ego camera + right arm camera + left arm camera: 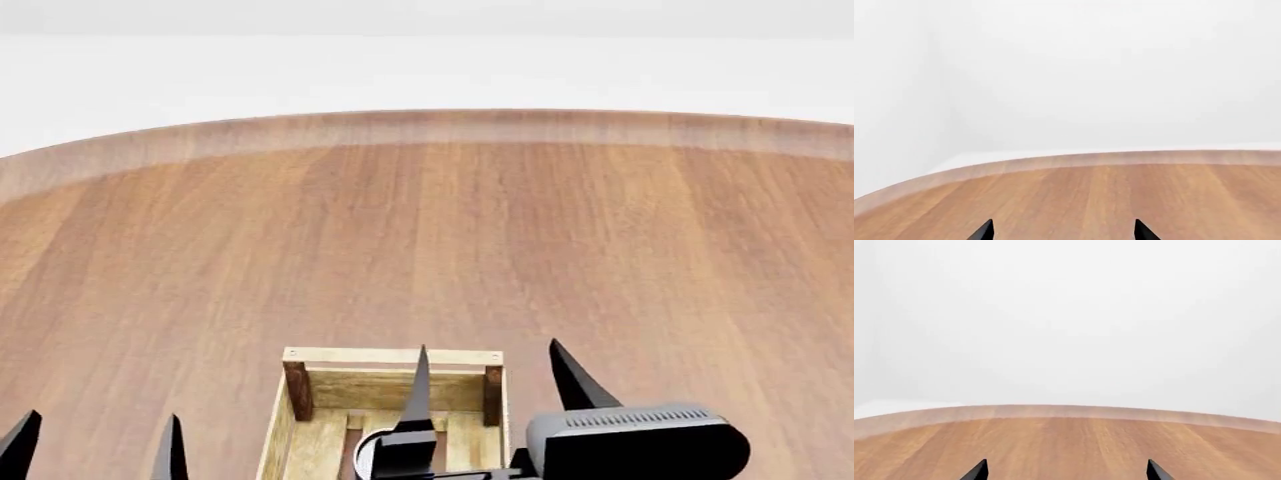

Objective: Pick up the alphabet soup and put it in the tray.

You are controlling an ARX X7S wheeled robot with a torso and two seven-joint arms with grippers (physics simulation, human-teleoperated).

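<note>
The tray (387, 356), a pale wooden slat crate with darker corner posts, sits at the near edge of the head view on the round wooden table (427, 240). My right gripper (489, 345) is open above the tray, its fingers spread over the tray's far right part. A white curved rim (363, 446) shows inside the tray beside the right gripper's body; I cannot tell whether it is the alphabet soup. No blue label shows in any view. My left gripper (102, 415) is open and empty, left of the tray. Both wrist views show only open fingertips over bare table.
The table's curved far edge (427, 125) runs across the head view, with white floor and wall beyond. The left wrist view shows my left gripper (1067, 462) over wood, and the right wrist view shows my right gripper (1064, 222) over wood.
</note>
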